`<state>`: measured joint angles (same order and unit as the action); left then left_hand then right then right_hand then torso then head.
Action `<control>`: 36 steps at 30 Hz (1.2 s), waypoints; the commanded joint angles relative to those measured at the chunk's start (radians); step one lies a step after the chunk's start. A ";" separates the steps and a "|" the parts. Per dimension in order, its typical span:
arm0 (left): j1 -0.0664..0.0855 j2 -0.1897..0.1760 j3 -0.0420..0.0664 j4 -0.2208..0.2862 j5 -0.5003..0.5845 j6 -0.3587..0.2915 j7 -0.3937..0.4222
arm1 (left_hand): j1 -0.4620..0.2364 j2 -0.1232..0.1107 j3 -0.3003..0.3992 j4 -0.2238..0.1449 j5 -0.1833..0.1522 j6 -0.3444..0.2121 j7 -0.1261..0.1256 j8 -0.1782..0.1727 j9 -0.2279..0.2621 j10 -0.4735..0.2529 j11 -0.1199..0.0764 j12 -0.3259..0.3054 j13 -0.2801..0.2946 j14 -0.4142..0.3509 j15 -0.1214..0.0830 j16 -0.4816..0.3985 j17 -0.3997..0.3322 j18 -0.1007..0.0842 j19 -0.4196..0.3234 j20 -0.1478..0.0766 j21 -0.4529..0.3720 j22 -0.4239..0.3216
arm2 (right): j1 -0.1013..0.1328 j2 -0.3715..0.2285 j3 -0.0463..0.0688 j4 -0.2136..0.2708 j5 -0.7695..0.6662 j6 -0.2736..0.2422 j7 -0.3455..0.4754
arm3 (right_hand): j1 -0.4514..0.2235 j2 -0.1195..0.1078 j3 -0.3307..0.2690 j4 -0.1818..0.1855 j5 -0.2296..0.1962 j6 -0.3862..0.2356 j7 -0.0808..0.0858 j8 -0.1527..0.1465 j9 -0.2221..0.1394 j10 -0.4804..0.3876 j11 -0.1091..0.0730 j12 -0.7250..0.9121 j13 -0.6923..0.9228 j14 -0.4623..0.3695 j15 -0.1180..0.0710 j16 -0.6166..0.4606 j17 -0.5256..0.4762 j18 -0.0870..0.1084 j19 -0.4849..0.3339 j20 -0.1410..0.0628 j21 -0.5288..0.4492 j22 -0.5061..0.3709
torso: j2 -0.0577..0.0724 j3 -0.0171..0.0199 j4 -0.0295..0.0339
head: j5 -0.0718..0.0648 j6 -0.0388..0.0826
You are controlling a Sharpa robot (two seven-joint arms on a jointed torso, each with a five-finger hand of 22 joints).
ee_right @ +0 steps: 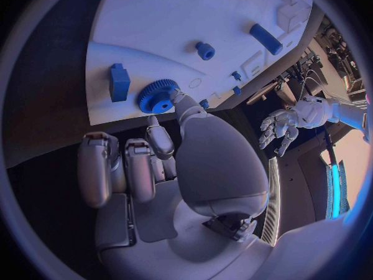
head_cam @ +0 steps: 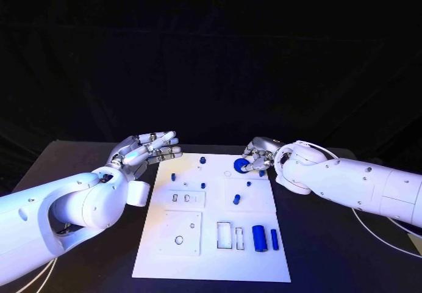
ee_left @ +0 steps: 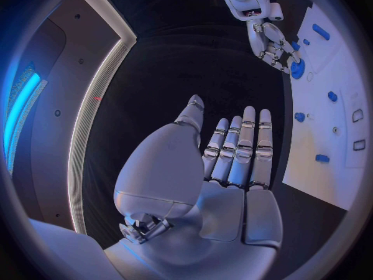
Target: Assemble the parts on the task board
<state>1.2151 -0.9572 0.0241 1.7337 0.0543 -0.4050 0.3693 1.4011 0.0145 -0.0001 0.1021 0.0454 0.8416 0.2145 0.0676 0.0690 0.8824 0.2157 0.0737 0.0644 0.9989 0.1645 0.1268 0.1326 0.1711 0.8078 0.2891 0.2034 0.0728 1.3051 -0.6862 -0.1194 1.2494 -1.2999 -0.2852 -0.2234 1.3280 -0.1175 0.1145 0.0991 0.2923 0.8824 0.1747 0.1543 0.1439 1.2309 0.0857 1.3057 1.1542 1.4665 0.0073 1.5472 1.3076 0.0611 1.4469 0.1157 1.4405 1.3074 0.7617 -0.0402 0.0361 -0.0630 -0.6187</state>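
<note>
At the far edge of the white board (head_cam: 211, 268), the right robot hand (head_cam: 260, 156) pinches a blue gear (head_cam: 241, 164) between its fingertips, the gear touching or just above the board surface, probably to settle it onto a post there. A square blue block (ee_right: 119, 83) sits just beside the gear. The left robot hand (head_cam: 147, 148) hovers over the worktop (head_cam: 71, 160) off the board's other side, fingers straight and apart, holding nothing, likely kept clear.

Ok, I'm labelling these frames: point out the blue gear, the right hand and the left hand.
blue gear (ee_right: 158, 97): right wrist view, toothed face.
right hand (head_cam: 260, 155): head view, back of hand.
left hand (ee_left: 225, 168): left wrist view, fingers' base.
</note>
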 commanded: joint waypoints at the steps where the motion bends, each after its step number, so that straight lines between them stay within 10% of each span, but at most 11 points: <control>1: 0.001 0.003 0.001 0.001 0.002 0.021 0.003 | 0.001 0.009 0.003 -0.006 0.005 0.002 0.051 0.004 0.001 -0.008 0.001 0.003 0.001 -0.004 0.003 0.000 -0.001 0.007 0.004 0.000 -0.003 -0.001 | -0.002 0.003 0.000 -0.004 -0.017 0.020 0.004 | 0.012 0.003 -0.002 0.005 0.001 0.005 -0.003 0.008 0.002 -0.001 0.002 0.005 0.003 0.094 0.007 0.004 0.220 -0.016 0.005 0.005 0.003 0.082 | 0.000 0.0000 -0.0004 | 0.001 -0.003; 21: 0.001 0.003 0.001 0.001 0.002 0.023 0.003 | 0.003 0.012 0.005 -0.007 0.005 0.002 0.051 0.004 0.001 -0.008 0.001 0.005 0.002 -0.004 0.003 0.000 -0.001 0.007 0.004 0.000 -0.003 -0.001 | -0.012 0.016 0.000 -0.020 -0.046 0.033 0.003 | 0.063 0.047 0.045 -0.010 -0.043 0.081 -0.027 0.052 0.018 0.026 -0.020 0.020 0.033 0.095 -0.011 0.007 0.225 -0.019 0.014 -0.009 0.013 0.100 | 0.000 0.0003 0.0002 | 0.001 -0.004; 36: 0.001 0.003 0.001 -0.002 0.002 0.025 0.001 | 0.004 0.013 0.006 -0.008 0.005 0.002 0.052 0.004 0.001 -0.009 0.001 0.006 0.002 -0.004 0.003 0.001 -0.001 0.007 0.005 0.000 -0.003 -0.002 | -0.011 0.004 0.002 0.032 -0.097 -0.104 0.010 | 0.070 0.049 0.095 -0.018 -0.027 0.123 -0.043 0.069 0.022 0.060 -0.034 0.037 0.066 0.097 -0.024 0.010 0.233 -0.024 0.026 -0.021 0.025 0.120 | -0.001 0.0005 -0.0003 | 0.005 -0.002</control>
<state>1.2151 -0.9563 0.0241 1.7313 0.0545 -0.4004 0.3666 1.4052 0.0185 0.0039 0.0982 0.0454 0.8416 0.2146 0.0676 0.0687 0.8793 0.2188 0.0737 0.0643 0.9989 0.1645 0.1268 0.1325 0.1710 0.8078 0.2892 0.2035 0.0728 1.2931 -0.6814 -0.1187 1.2732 -1.3625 -0.3343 -0.2197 1.3983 -0.0740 0.2049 0.0787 0.2614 0.9791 0.1498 0.2122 0.1596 1.2847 0.0534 1.3365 1.2192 1.4664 -0.0076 1.5512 1.3073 0.0500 1.4630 0.0995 1.4609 1.3077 0.7615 -0.0389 0.0362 -0.0596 -0.6237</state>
